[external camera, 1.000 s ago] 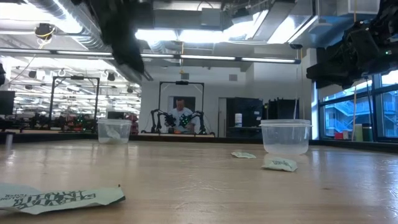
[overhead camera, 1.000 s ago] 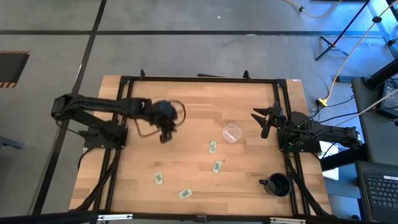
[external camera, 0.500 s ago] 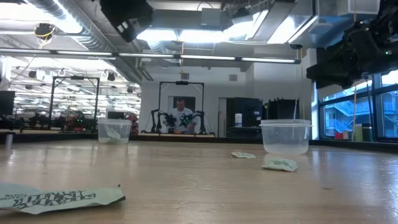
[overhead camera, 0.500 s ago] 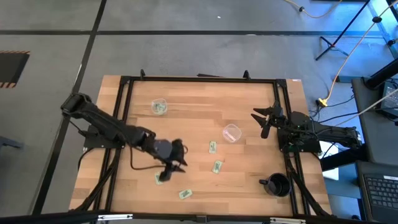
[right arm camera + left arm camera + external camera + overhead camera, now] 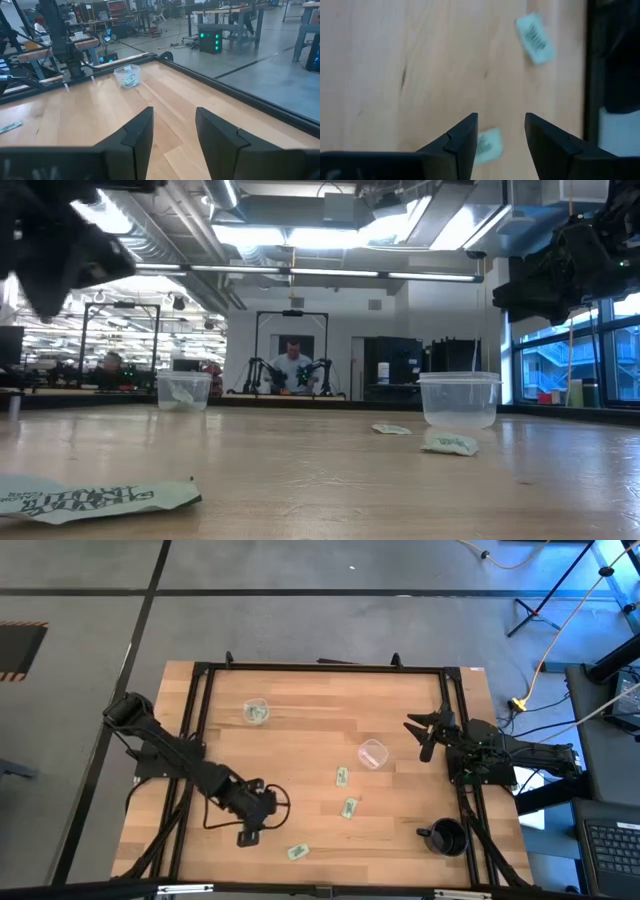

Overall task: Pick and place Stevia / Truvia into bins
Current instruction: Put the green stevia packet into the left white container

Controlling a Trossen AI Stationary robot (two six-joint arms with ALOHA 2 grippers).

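We have the left gripper [image 5: 247,833] low over the near left part of the table [image 5: 300,740], its fingers spread and empty, with one green-and-white Stevia packet [image 5: 487,145] lying flat right between them in the left wrist view; we judge the spread is there to straddle that packet for a pinch, and contact has not been made yet. A second packet [image 5: 297,852] lies just beside, toward the table's near edge, and two more [image 5: 342,776] [image 5: 349,807] rest flat nearer the middle, close to the clear cup [image 5: 372,753] that stands empty as far as we can see. The other clear cup [image 5: 256,711] sits toward the far left and already holds at least one packet, so we take it as the likely drop point for this arm. The right gripper [image 5: 428,732] waits at the right edge of the table, jaws apart, holding nothing. The black mug [image 5: 447,836] at the near right corner is no bin and we leave it alone
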